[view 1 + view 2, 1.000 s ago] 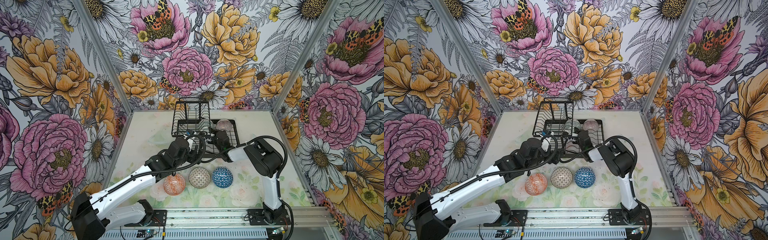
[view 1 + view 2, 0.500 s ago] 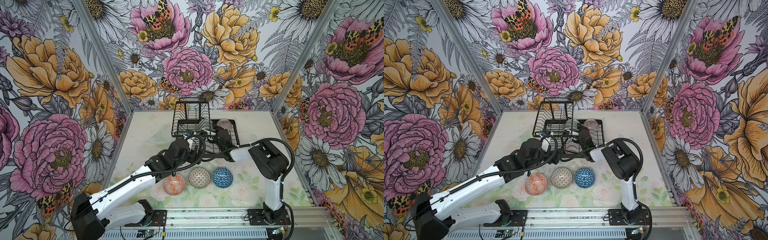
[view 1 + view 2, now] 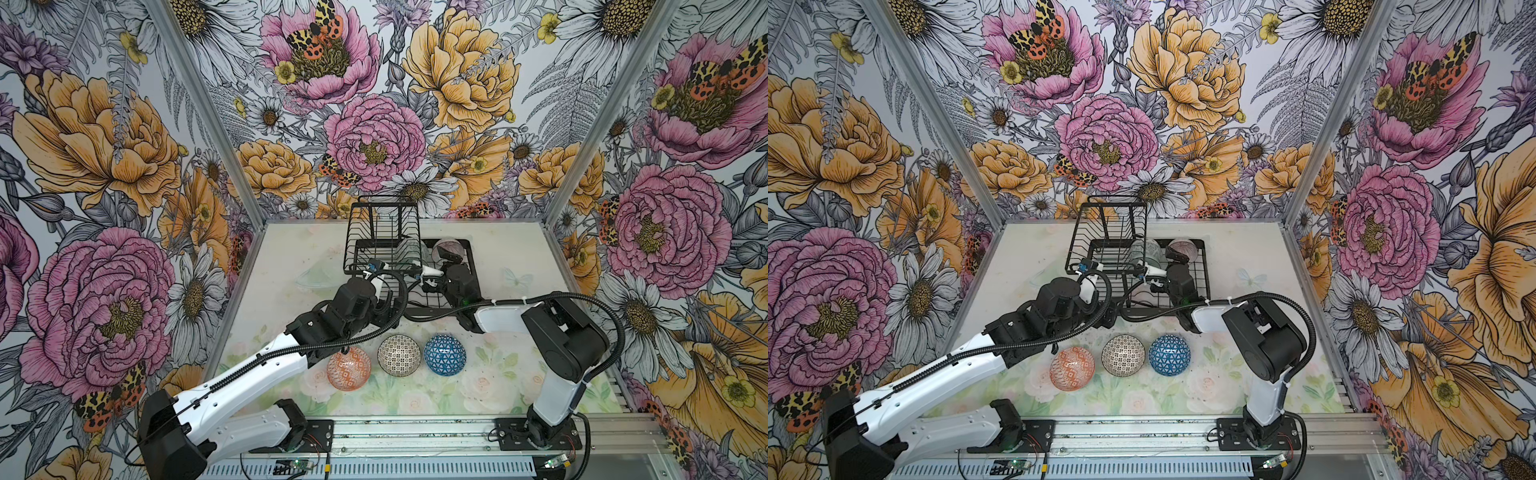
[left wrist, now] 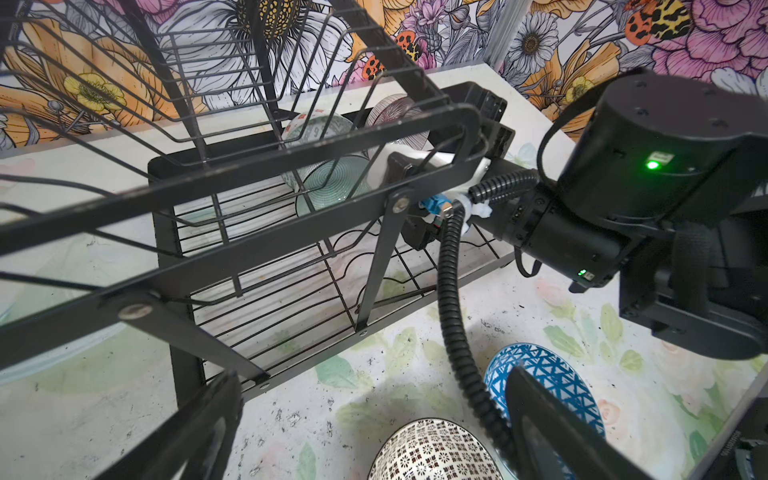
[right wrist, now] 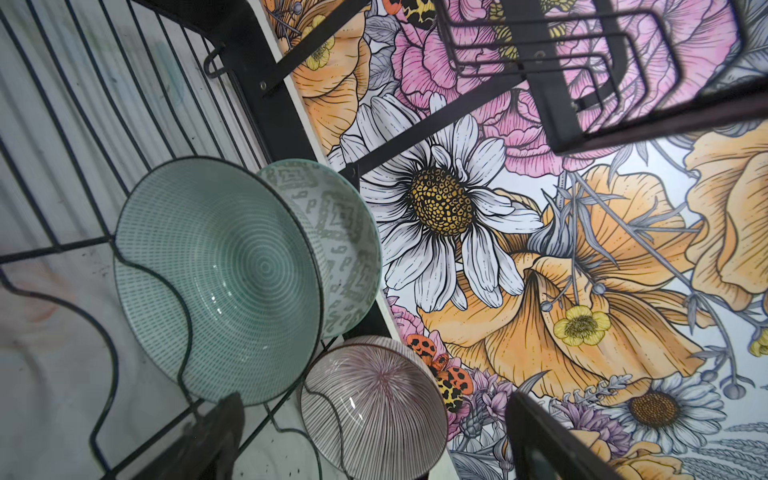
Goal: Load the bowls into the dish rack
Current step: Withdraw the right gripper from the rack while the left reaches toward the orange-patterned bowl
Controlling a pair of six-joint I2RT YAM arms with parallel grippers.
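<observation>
A black wire dish rack (image 4: 249, 173) stands at the middle of the worktop's (image 3: 519, 257) far edge. Three bowls stand on edge in its lower tray (image 4: 168, 232). They are a pale teal ringed bowl (image 5: 216, 282), a grey-green geometric bowl (image 5: 340, 249) nested against its back, and a pink ribbed bowl (image 5: 374, 415) just beside them, nearer the tray's far right corner.

Three more bowls lie in a row near the worktop's front edge, patterned outsides showing. From left to right they are an orange bowl (image 3: 348, 368), a black-and-white mosaic bowl (image 3: 398, 355) and a blue triangle bowl (image 3: 444, 355).

The right gripper (image 5: 374, 399) reaches into the lower tray, close to the teal and pink bowls, its fingers (image 5: 208, 440) spread wide and gripping nothing. The left gripper (image 4: 374, 374) hovers just in front of the rack, fingers likewise apart and empty.
</observation>
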